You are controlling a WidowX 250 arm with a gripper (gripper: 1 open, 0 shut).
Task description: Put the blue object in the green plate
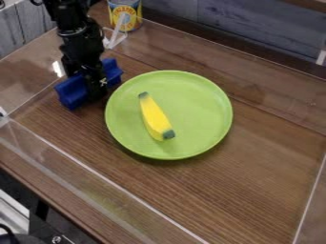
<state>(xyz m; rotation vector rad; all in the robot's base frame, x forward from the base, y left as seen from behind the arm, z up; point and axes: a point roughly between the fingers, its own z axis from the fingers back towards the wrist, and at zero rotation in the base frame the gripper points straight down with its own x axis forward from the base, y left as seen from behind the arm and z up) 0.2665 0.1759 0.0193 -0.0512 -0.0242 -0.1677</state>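
Single high, oblique, fairly close tabletop (268,143) view

A yellow banana-shaped object (154,117) is seen lying lengthwise, its far end pointed toward the upper left. A brown wooden tabletop (261,162) with visible grain is spread beneath everything. The tabletop is bordered by clear plastic walls (76,181) along the near edge. A yellow and white container (124,14) is placed at the far edge, partly hidden.
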